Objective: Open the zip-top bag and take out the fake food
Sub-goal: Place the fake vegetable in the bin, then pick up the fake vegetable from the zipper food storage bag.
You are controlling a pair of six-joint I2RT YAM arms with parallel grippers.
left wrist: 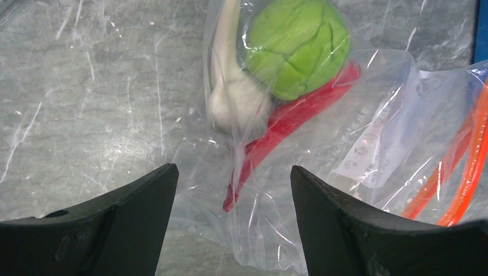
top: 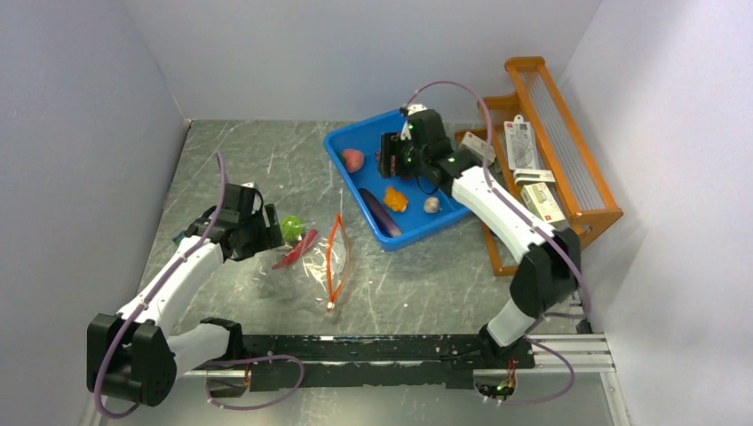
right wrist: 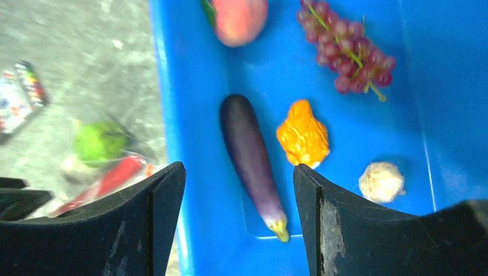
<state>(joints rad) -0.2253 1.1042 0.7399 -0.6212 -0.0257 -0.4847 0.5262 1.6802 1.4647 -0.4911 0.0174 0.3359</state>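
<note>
Zip-top bag (top: pixel 324 257) lies flat on the table (top: pixel 231 160), between the left arm and the blue bin (top: pixel 351 182). Its red-orange zip strip (top: pixel 336 257) stands in an open loop, so the mouth appears parted.

Three pieces are inside the bag, at its closed end: a green ball (left wrist: pixel 299 46), a red pepper-like piece (left wrist: pixel 282 123) and a white piece (left wrist: pixel 230 86). They lie bunched together under the clear plastic.

The bin holds five pieces. These are a peach (right wrist: pixel 239 20), grapes (right wrist: pixel 348 54), an eggplant (right wrist: pixel 250 152), an orange piece (right wrist: pixel 302 135) and a beige bulb (right wrist: pixel 381 181). They lie apart from one another on the bin floor.

By that count the task looks well past halfway, with the opening done and three pieces left to take out.

The left gripper (left wrist: pixel 230 172) hangs low over the bag's closed end. Its jaws are spread wide to either side of the red piece and grip nothing. The right gripper (right wrist: pixel 239 172) hovers above the bin, with its jaws apart and empty.

A wooden rack (top: pixel 568 151) stands beyond the bin, at the right.
</note>
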